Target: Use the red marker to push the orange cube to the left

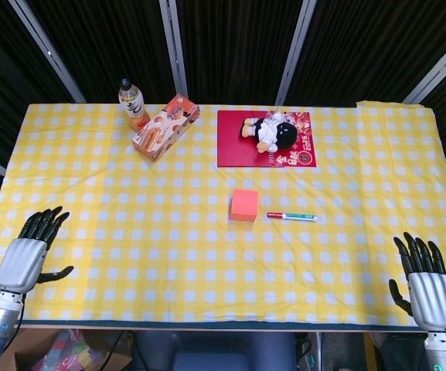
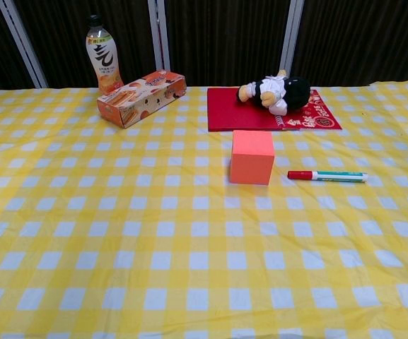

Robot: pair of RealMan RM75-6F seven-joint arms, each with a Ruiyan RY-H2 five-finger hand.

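My left hand (image 1: 31, 251) rests near the table's front left corner, fingers apart and holding nothing; my right hand (image 1: 427, 282) sits at the front right corner, fingers likewise spread and empty. Both show only in the head view. Between them runs a wide stretch of bare yellow checked tablecloth (image 1: 130, 232). One orange cube (image 1: 244, 205) stands near the middle, with one red marker (image 1: 291, 216) lying just beside it on its right — red cap toward the cube, not touching. Along the far edge: one drink bottle (image 1: 133, 103), one snack box (image 1: 165, 127), one plush doll (image 1: 273, 130) on one red mat (image 1: 234, 147).
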